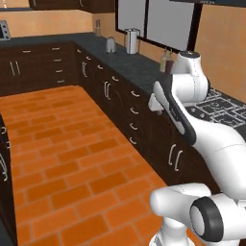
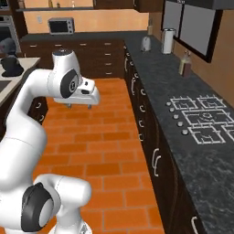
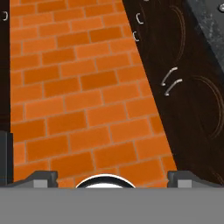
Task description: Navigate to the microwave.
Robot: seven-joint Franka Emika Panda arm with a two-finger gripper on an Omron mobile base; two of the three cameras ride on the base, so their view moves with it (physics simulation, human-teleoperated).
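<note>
Microwave unidentifiable; silver countertop oven (image 2: 61, 25) whole from right base, cropped from left

Your arm covers part of the cooktop (image 1: 218, 106) in the left base view, and the picture's right edge cuts the rest. The small silver box (image 1: 4, 30) at the far counter is sliced by the left edge there. In the right base view, a steel oven (image 2: 6, 28) is half lost at the left edge, and a dark object (image 2: 11, 65) on the pale counter (image 2: 13, 77) is too blurred to name. In the hand view, the gripper (image 3: 105, 178) shows you just its tips above the bottom band, but they are clearly spread wide apart.
</note>
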